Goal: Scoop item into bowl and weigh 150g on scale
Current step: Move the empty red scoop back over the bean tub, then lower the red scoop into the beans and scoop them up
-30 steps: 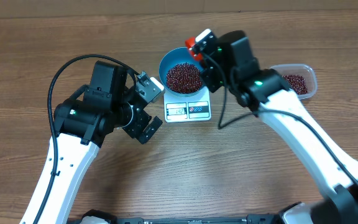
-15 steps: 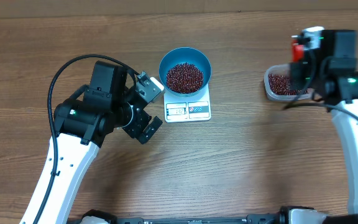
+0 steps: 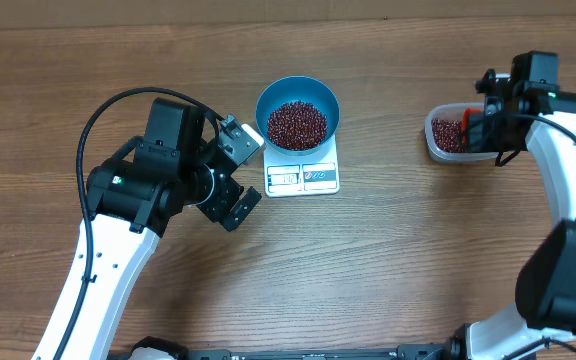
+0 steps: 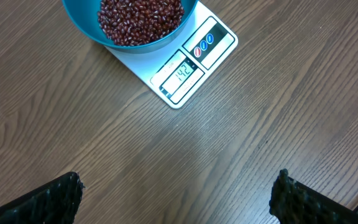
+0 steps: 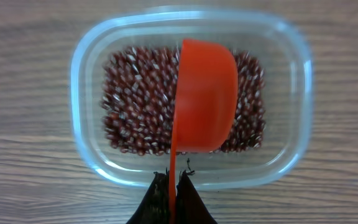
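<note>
Because the right arm's wrist sits over its own fingertips in the overhead view, the right pincer (image 3: 476, 128) is hard to make out there; only a sliver of a red scoop (image 3: 465, 124) shows at the clear tub (image 3: 434, 140) on the right side of the wooden table (image 3: 398, 260). The round blue bowl (image 3: 263, 108) stands on the white scale (image 3: 304, 179) at the middle, heaped with small dark red-brown beans (image 3: 297, 124). The left pincer (image 3: 244, 172) hovers just left of the scale with its jaws spread wide and nothing between them, apart from the bowl.

In the left wrist view the bowl (image 4: 82, 28) is cut off by the top edge, and the beans (image 4: 138, 17) inside look glossy and oval. The scale (image 4: 219, 53) juts out from under it, flat and rectangular, its display reading 142. The left pincer (image 4: 178, 190) shows only two black, rough tips at the lower corners, well below the scale, over bare wood grain.

In the right wrist view the right pincer (image 5: 171, 198) is clamped shut on the thin handle of the scoop (image 5: 205, 93), its tips partly cut off by the bottom edge. The smooth plastic scoop lies on its side over the beans (image 5: 135, 115) in the rounded-rectangular tub (image 5: 89, 53); whether it touches them cannot be told
</note>
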Controlling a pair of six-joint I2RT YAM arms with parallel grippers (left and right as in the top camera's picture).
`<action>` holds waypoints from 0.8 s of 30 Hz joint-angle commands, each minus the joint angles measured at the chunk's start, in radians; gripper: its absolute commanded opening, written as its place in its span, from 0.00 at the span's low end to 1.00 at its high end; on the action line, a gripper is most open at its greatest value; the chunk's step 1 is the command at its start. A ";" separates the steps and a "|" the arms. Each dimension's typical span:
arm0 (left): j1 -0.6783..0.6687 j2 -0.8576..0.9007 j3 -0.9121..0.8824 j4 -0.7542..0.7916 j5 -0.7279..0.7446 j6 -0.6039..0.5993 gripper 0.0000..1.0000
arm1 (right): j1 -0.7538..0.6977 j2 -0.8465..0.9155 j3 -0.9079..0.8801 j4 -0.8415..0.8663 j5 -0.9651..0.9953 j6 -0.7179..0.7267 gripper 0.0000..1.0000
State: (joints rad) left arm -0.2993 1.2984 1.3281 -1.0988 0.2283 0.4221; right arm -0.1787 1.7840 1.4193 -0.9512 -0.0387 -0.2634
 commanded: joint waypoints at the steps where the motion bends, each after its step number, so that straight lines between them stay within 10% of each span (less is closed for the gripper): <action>1: 0.004 0.004 -0.002 0.000 0.007 0.012 1.00 | -0.001 0.029 0.002 0.006 0.031 -0.006 0.04; 24: 0.004 0.004 -0.002 0.000 0.008 0.012 1.00 | 0.000 0.092 0.002 0.009 -0.171 -0.053 0.04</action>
State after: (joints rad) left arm -0.2993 1.2984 1.3281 -1.0992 0.2287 0.4221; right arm -0.1787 1.8767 1.4189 -0.9291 -0.0807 -0.3008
